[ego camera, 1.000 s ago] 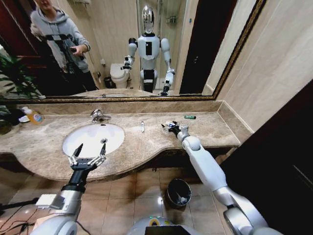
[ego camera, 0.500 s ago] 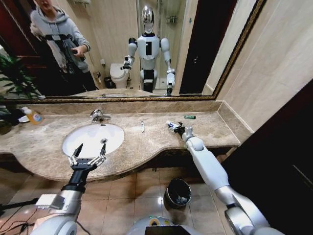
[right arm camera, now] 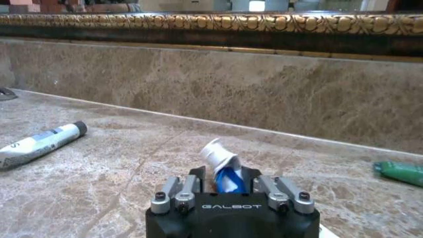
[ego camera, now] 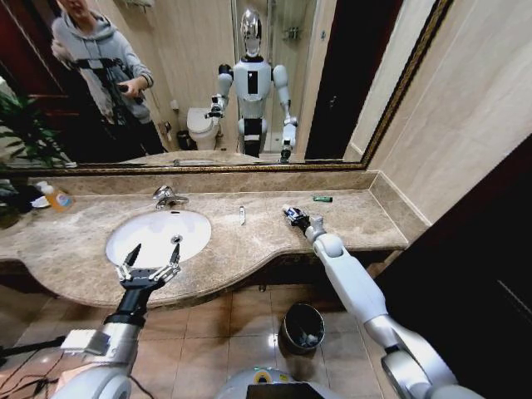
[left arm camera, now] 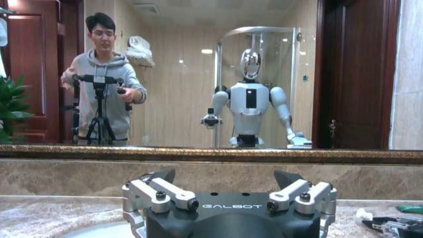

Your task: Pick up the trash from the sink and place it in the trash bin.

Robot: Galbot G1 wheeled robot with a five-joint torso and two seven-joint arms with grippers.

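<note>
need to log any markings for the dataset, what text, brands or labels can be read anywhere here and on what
"GALBOT": on the body of the left gripper, left wrist view.
"GALBOT": on the body of the right gripper, which is shut on a white and blue tube.
White tube with dark cap on the countertop: print too blurred to read.
Green tube: no readable text.

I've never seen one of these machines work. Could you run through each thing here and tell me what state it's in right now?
Right end effector: shut on a white and blue tube, over the countertop.
Left end effector: open, at the sink's near edge.
White and blue tube: gripped.
Sink: tap off.
Trash bin: open-topped, on the floor.
Green tube: lying near the mirror.
White tube: lying flat.
</note>
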